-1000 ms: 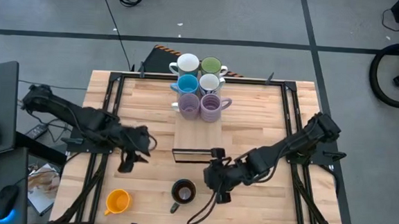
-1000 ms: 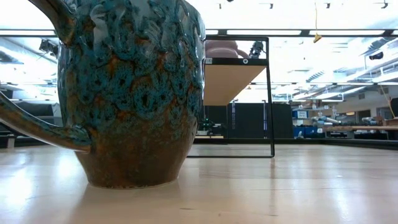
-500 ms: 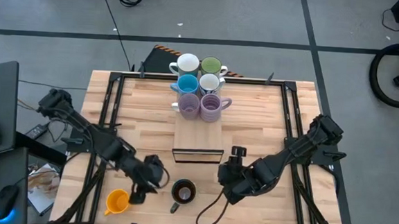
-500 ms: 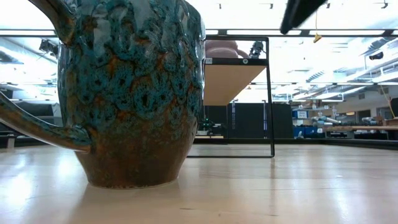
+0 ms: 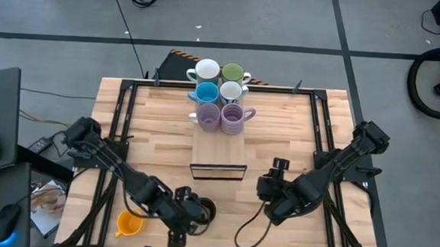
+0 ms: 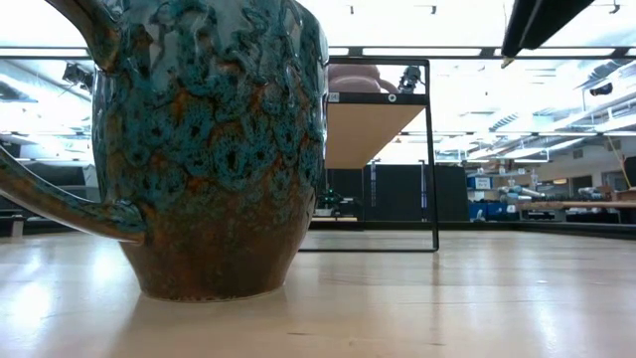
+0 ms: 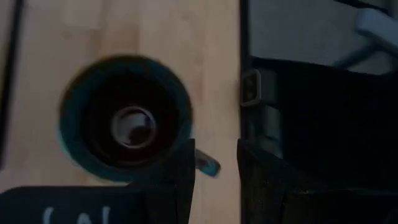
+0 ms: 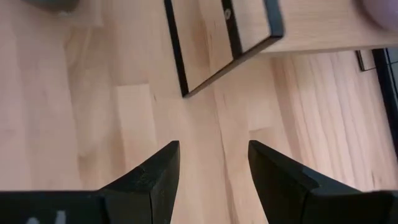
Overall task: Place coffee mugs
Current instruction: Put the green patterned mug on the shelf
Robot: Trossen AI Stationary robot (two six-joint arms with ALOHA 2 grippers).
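A grey workshop floor surrounds the wooden table (image 5: 280, 135), where a long board (image 5: 219, 142) runs from the far edge toward the middle. Six mugs (image 5: 220, 94) cluster on the board's far end, touching one another. Two are not yet there: the orange mug (image 5: 129, 223) near the table's near left corner, and the dark mug (image 5: 203, 210) at the near edge, just short of the board's near end. The left gripper (image 5: 186, 221) hangs directly over the dark mug; its wrist view looks straight down into the cup (image 7: 126, 127), whose handle (image 7: 206, 164) shows between the parted, empty fingers (image 7: 180, 177). That handle, pointing toward the near edge, is probably what the coming grasp turns on. The right gripper (image 5: 277, 194) waits farther right, open over bare wood, so the left arm is plainly nearer both loose mugs.
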